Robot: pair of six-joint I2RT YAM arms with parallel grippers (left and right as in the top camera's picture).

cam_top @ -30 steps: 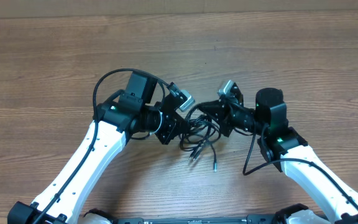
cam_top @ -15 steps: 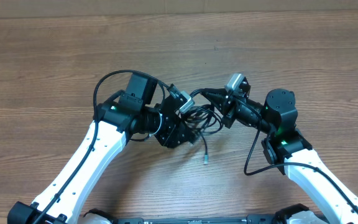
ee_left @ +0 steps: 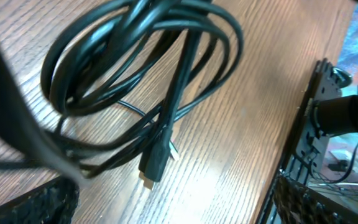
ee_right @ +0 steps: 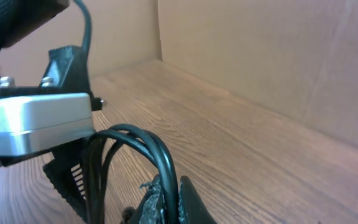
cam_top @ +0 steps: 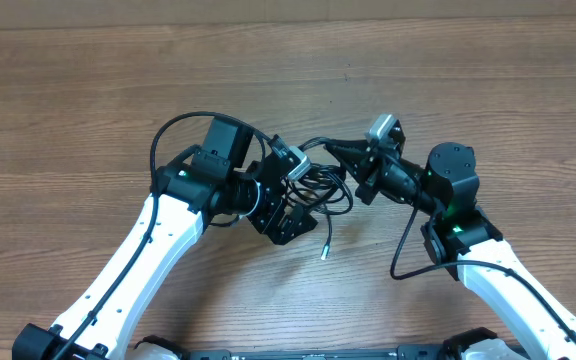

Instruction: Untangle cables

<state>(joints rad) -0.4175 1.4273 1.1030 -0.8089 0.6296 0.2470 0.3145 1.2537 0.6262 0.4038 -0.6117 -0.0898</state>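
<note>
The cables [cam_top: 320, 187] are thin black cords looped in a loose bundle between my two grippers. My right gripper [cam_top: 332, 149] is shut on several strands, and the right wrist view shows those strands [ee_right: 164, 163] arching up out of the pinched fingertips [ee_right: 191, 202]. My left gripper [cam_top: 290, 214] stands open just left of and below the bundle, with nothing between its fingers [ee_left: 33, 204]. In the left wrist view the loops [ee_left: 143, 59] hang above the table and a black plug [ee_left: 156, 163] with a metal tip dangles from them. One loose end with a silvery tip [cam_top: 324, 254] trails toward the front.
The wooden table [cam_top: 88, 90] stretches out on all sides. A cardboard wall [ee_right: 278, 50] stands behind it. The table's front edge and a black frame [ee_left: 306, 134] show at the right of the left wrist view. The left wrist camera housing [ee_right: 36, 124] sits close to my right gripper.
My left gripper has gone from shut to wide open and let go of the cables. My right gripper has lifted its strands up and back, and the loose tip has shifted left.
</note>
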